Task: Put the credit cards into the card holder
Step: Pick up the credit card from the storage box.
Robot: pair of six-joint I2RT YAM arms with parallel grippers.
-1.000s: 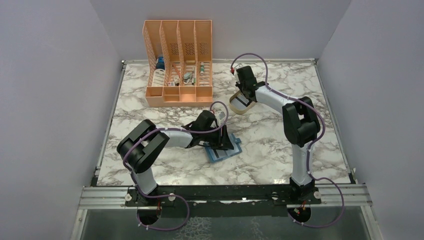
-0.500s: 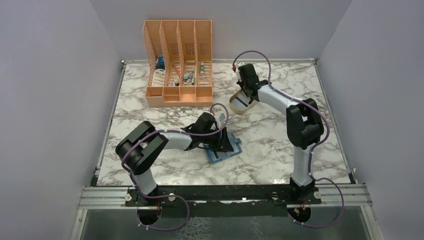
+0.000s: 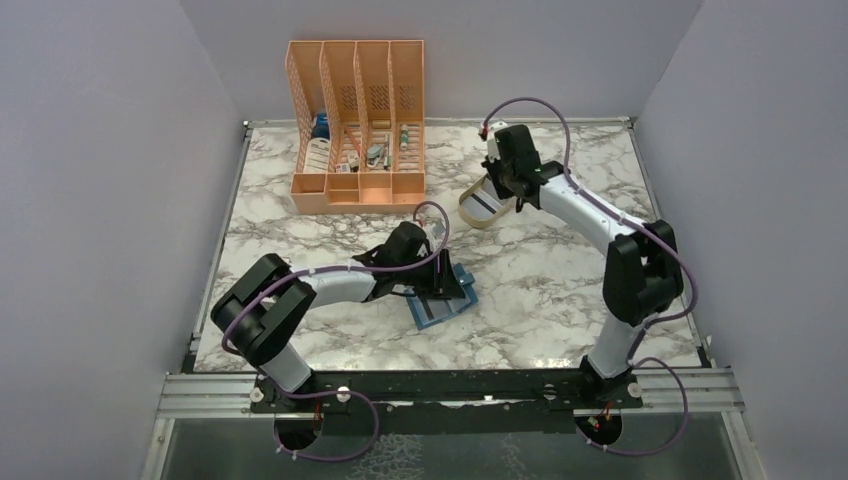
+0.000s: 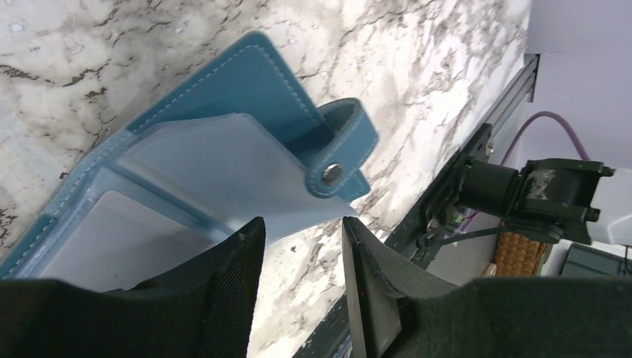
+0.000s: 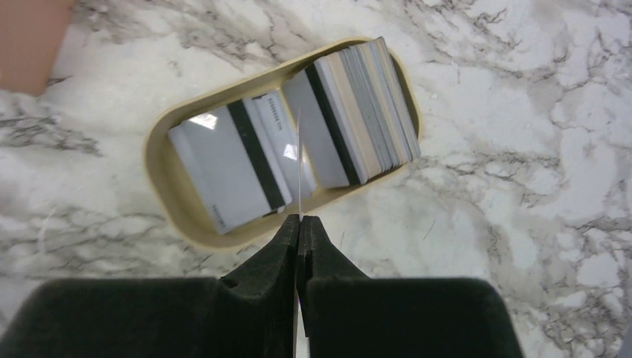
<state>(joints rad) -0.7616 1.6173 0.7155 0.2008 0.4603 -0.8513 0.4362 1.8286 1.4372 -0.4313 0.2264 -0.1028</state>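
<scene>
R fingers [image 5: 299, 224] shut on one credit card [image 5: 298, 164], thin edge pinch above tray [image 5: 155, 179]: may slip/twist. L fingers [image 4: 300, 231] half open astride card holder [image 4: 246, 82], gripping nothing: holder may slide on tabletop.

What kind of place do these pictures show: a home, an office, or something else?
Probably a robot test cell, not a home: plain walls enclose a marble-patterned table, and the left arm and right arm are bolted to a metal rail.
</scene>
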